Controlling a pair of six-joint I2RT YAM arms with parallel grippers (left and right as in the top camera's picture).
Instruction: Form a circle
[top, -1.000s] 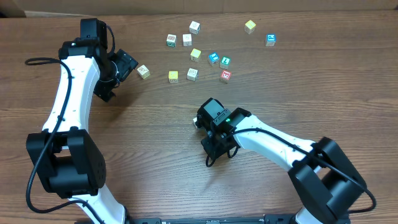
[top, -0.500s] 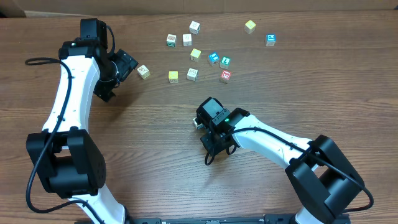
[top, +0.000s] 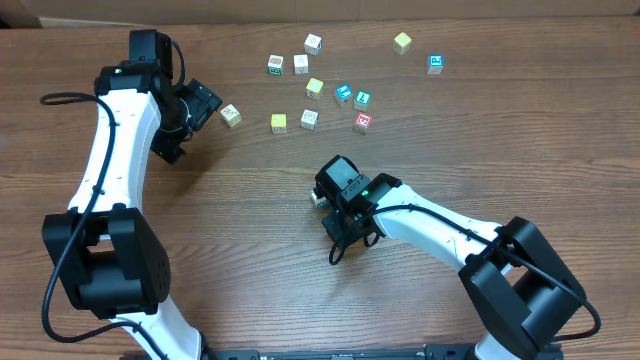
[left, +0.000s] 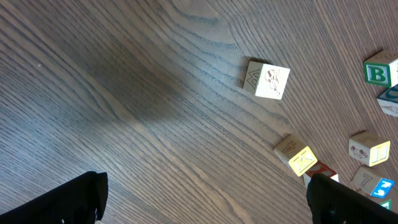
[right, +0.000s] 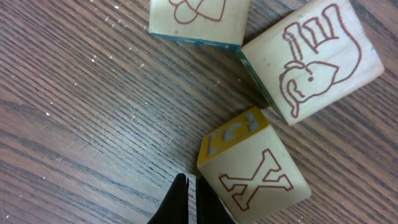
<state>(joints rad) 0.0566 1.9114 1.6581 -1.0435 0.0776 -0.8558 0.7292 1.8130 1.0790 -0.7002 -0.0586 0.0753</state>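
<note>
You have bare surface (top: 240, 205) left of centre in the overhead view. Scattered cubes (top: 314, 87) crowd the upper centre. Your right hand (right: 188, 200), pinched closed, sits right beside a tight clump of cubes (right: 305, 62) filling the upper right of its wrist view.

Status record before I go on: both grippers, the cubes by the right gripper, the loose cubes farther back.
left gripper: open, empty, next to a lone cube, not touching it
right gripper: shut, holding nothing, tips right beside the X cube; contact unclear
clump: X cube, elephant cube and a third cube close together in an arc; mostly hidden under the wrist from overhead
scattered cubes: loose spread on the table, beyond the right gripper
circle: not seen closed
</note>
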